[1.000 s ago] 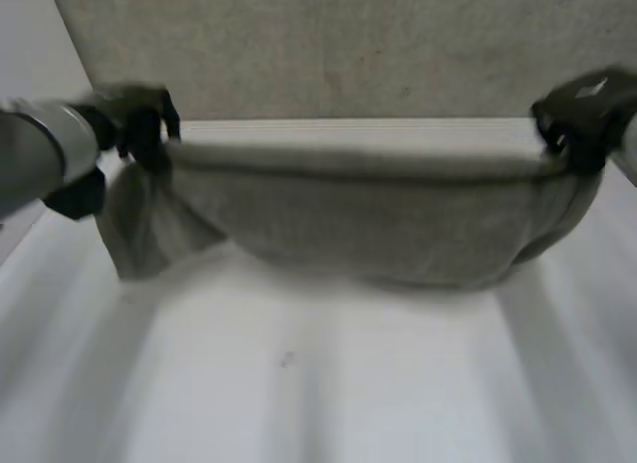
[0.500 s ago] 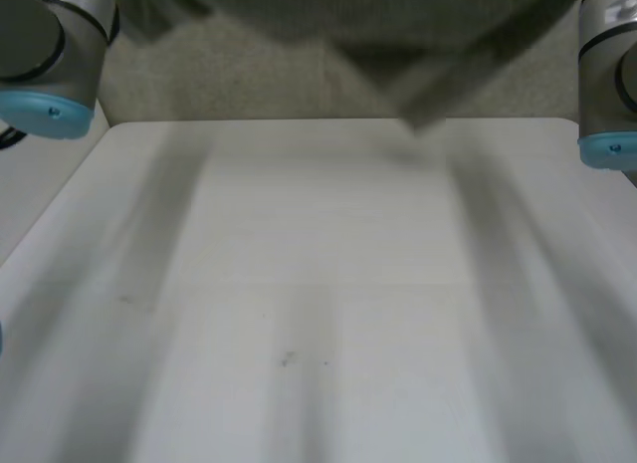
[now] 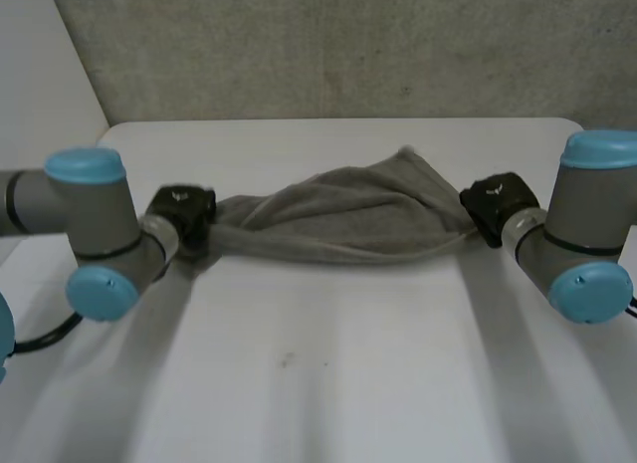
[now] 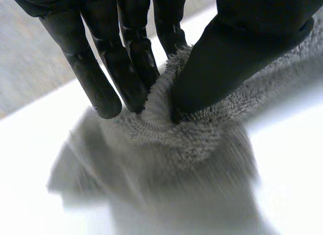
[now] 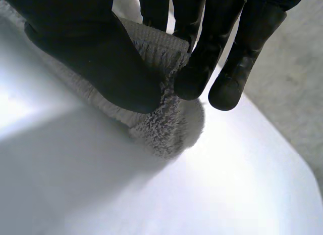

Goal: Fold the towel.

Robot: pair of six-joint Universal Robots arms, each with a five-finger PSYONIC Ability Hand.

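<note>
Well, the towel lay bunched mid-table, strung btwn both hands. The left hand pinched one end, thumb vs fingers. The right hand pinched the opposite end likewise. Prob. gripped at both ends so the cloth could be pulled taut and laid flat before any fold.

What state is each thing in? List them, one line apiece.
towel: bunched and crumpled, strung between the two hands, not yet folded flat.
left hand: shut, pinching one end of the towel between thumb and fingers.
right hand: shut, pinching the other end between thumb and fingers.
table: white, bare in front of the towel.
</note>
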